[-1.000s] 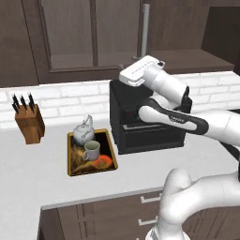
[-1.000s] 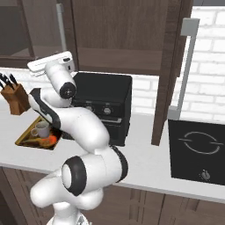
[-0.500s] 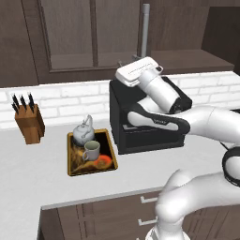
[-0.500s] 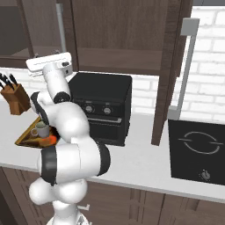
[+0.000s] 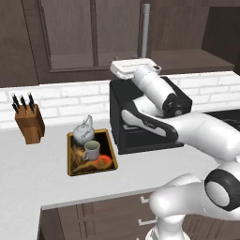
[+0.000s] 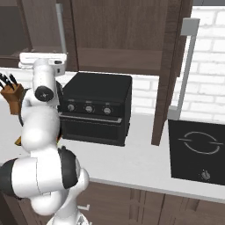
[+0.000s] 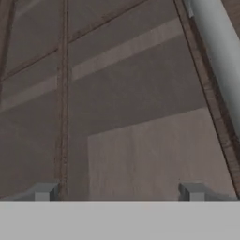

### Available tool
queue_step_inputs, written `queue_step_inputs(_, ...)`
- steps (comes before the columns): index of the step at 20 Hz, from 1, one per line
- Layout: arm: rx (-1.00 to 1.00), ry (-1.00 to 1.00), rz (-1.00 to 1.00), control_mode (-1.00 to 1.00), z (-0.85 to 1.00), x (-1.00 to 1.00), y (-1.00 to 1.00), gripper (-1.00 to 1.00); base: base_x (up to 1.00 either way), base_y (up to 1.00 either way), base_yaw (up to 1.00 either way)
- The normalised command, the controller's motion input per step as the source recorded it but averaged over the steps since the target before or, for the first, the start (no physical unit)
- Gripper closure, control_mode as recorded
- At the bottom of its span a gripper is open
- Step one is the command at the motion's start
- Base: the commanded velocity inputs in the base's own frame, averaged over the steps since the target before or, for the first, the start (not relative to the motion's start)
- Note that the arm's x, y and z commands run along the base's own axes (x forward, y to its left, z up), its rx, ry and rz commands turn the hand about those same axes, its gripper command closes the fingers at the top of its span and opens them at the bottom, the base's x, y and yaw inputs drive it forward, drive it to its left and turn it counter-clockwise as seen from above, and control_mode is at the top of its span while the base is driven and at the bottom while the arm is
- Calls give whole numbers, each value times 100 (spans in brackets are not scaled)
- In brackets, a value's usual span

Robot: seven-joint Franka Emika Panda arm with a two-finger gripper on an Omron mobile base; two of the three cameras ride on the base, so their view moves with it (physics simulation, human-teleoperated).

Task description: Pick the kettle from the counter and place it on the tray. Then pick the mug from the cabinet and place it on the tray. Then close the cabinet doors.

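The silvery kettle (image 5: 83, 133) and the pale mug (image 5: 91, 150) both stand on the yellow-rimmed tray (image 5: 70, 157) on the counter (image 5: 42, 178), left of the arm. My gripper (image 7: 117, 192) is open with nothing between its fingertips. It points close at a dark brown cabinet door (image 7: 140, 140), whose silver bar handle (image 7: 220, 61) runs past at the upper right. The hand (image 5: 133, 69) hangs high under the cabinet (image 6: 118, 35), beside the left door handle (image 5: 145, 30). The right cabinet door (image 6: 169, 66) stands open, edge-on, with its handle (image 6: 186, 66) facing out.
A black toaster oven (image 5: 140, 126) sits on the counter just below the hand. A knife block (image 5: 29, 123) stands at the far left by the brick wall. A dark cooktop (image 6: 197, 149) lies to the right of the open door.
The hand has shifted a little to the left under the cabinet while the arm's elbow swung round. The jaws stayed open; kettle, mug and tray have not moved.
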Motion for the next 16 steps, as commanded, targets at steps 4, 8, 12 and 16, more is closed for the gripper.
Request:
queue_step_inputs(4, 0, 25, 1, -100, 13, -14, 30, -100, 0, 0, 0)
queue_step_inputs(8, 0, 18, 3, -100, 16, -26, 31, -100, 0, 0, 0)
queue_step_inputs(12, 0, 6, 0, -100, 13, -67, 5, -100, 0, 0, 0)
queue_step_inputs(16, 0, 0, 0, -100, 3, -84, -18, -100, 0, 0, 0)
